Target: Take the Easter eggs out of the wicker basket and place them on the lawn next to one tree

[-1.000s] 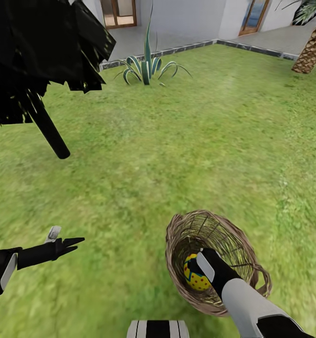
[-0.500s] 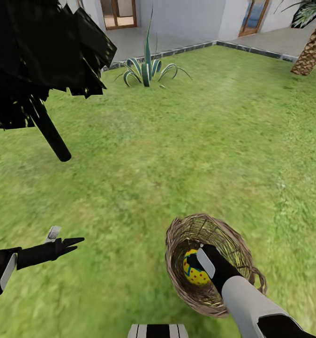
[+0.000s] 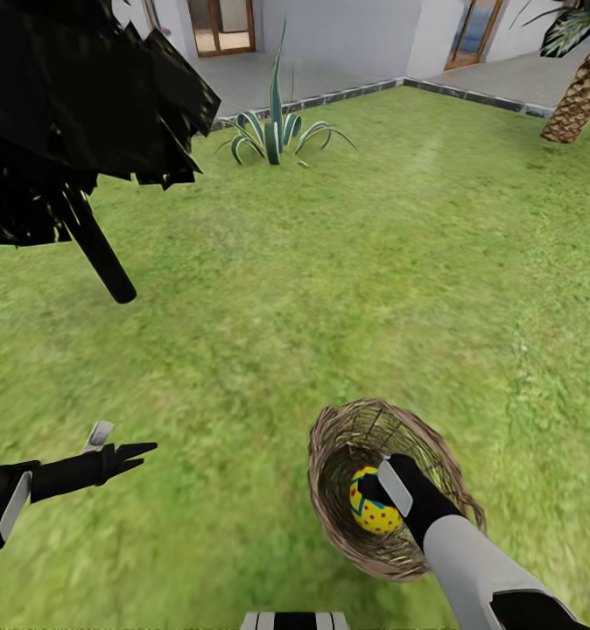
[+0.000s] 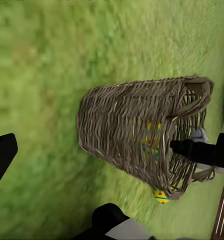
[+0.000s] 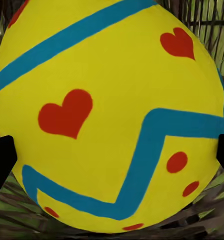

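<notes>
Woven wicker basket (image 3: pixel 334 516), round, around smooth yellow zigzag-banded egg (image 3: pixel 372 513).

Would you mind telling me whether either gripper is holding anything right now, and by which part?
The right gripper grips an Easter egg across its middle, inside the basket. The left gripper is open, holding nothing.

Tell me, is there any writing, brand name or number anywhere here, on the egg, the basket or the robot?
None: no words, numbers or logos can be read.
Easter egg: only red hearts, red dots and blue zigzag bands.
Wicker basket: bare weave.
Right gripper and left gripper: unmarked.
</notes>
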### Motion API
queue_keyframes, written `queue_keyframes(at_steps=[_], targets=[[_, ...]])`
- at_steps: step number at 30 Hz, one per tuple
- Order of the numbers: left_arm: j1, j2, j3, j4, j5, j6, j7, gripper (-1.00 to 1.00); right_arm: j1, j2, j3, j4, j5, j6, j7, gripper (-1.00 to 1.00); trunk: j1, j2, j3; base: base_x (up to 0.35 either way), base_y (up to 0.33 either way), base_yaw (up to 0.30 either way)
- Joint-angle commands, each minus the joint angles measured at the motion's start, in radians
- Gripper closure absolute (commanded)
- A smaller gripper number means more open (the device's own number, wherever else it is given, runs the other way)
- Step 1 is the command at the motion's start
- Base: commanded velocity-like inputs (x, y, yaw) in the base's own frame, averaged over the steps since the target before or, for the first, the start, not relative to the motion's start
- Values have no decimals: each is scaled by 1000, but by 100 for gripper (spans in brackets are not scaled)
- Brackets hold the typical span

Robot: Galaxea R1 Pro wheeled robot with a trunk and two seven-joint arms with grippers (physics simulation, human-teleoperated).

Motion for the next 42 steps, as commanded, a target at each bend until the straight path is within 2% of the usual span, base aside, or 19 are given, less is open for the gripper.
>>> queue_keyframes(at_steps=[1,8,12,19,20,22,24,26,30,33,35,36,37,42], targets=[[0,0,1,0,3,9,-1,-100,0,0,2,-2,-10,2,-9,100,-4,7,3,-10,0,0],[0,0,1,0,3,9,-2,-100,-6,0,0,-3,-12,9,-9,100,-31,56,25,-1,0,0],[0,0,1,0,3,9,-3,-100,2,0,-1,-101,-12,113,-9,100,-46,84,37,-7,0,0],[0,0,1,0,4,9,-4,-100,3,-1,-2,-124,-12,145,-9,100,-73,133,59,-126,0,0],[0,0,1,0,4,9,-4,-100,3,-1,-9,-125,-14,155,-9,100,-77,140,62,-10,0,0],[0,0,2,0,4,9,-4,-100,4,-1,-62,-128,-18,166,-9,100,-85,154,68,-3,0,0],[0,0,1,0,4,9,-4,-100,4,-1,-88,-131,-19,169,-10,100,-92,168,75,-1,0,0],[0,0,1,0,4,9,-4,-100,6,-1,-94,-151,-19,173,-9,100,-100,182,81,0,0,0],[0,0,1,0,4,9,-4,-100,16,-2,-113,-229,-20,237,-9,100,-115,210,93,0,0,0],[0,0,1,0,4,9,-4,-100,17,-2,-117,-240,-20,242,-9,100,-127,231,103,0,0,0],[0,0,2,0,4,9,-5,-100,18,-12,-118,-242,-21,243,-8,100,-134,245,109,0,0,0],[0,0,2,0,4,8,-6,-100,18,-21,-118,-247,-27,244,-8,100,-138,252,112,0,0,0],[0,0,2,0,4,8,-6,-100,18,-37,-118,-262,-55,246,-7,100,-142,259,115,0,0,0],[0,0,0,0,4,7,-6,-100,19,-119,-116,-374,-246,275,4,100,-161,294,131,0,0,0]])
